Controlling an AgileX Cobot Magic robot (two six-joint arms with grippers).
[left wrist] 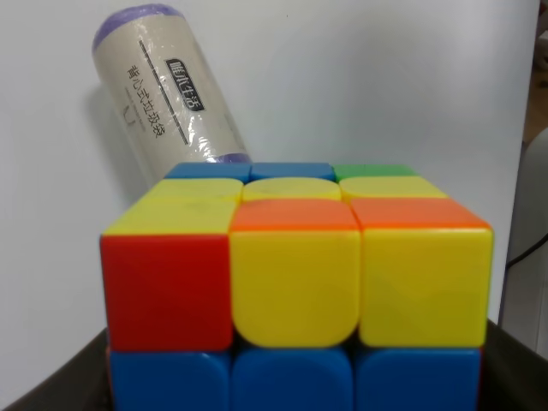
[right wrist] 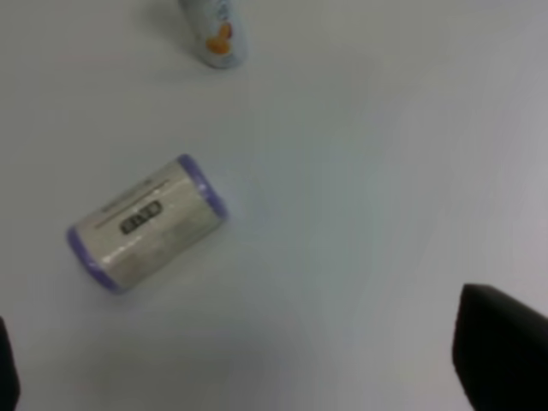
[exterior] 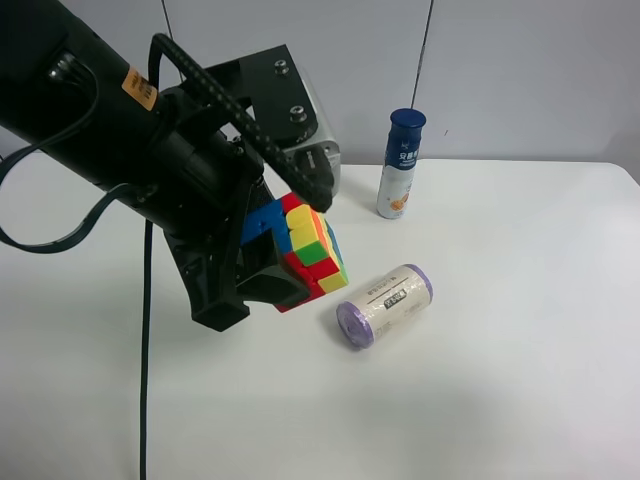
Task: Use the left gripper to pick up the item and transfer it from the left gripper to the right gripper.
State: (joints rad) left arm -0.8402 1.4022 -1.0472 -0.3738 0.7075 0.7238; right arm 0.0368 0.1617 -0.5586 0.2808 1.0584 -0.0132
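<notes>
the left gripper (exterior: 288,238) is clamped on the cube (exterior: 312,245), one long black finger (exterior: 300,182) across its upper side and the other (exterior: 262,285) under its lower side, holding it tilted and raised above the white table (exterior: 520,380). in the high view the bulky black arm reaches in from ten o'clock, an orange sticker (exterior: 139,87) on its body and a black cable (exterior: 146,350) hanging down to six o'clock. the left wrist view is filled by the cube (left wrist: 295,300): a mixed face of red, yellow and orange squares over a blue row, with blue and green squares along its far edge.

a purple-ended roll (exterior: 385,305) lies on its side on the table at about four o'clock from the cube, near it but apart. a blue-capped white bottle (exterior: 402,165) stands upright at twelve o'clock from the roll, well apart from it.

the right gripper (right wrist: 244,342) hangs over the table with its pincer wide apart and nothing between the fingers; one dark finger (right wrist: 501,355) shows at one edge of its wrist view, the other barely at the opposite edge. that view looks down on the roll (right wrist: 145,223) and the base of the bottle (right wrist: 214,34). the roll (left wrist: 167,94) also shows beyond the cube in the left wrist view.
</notes>
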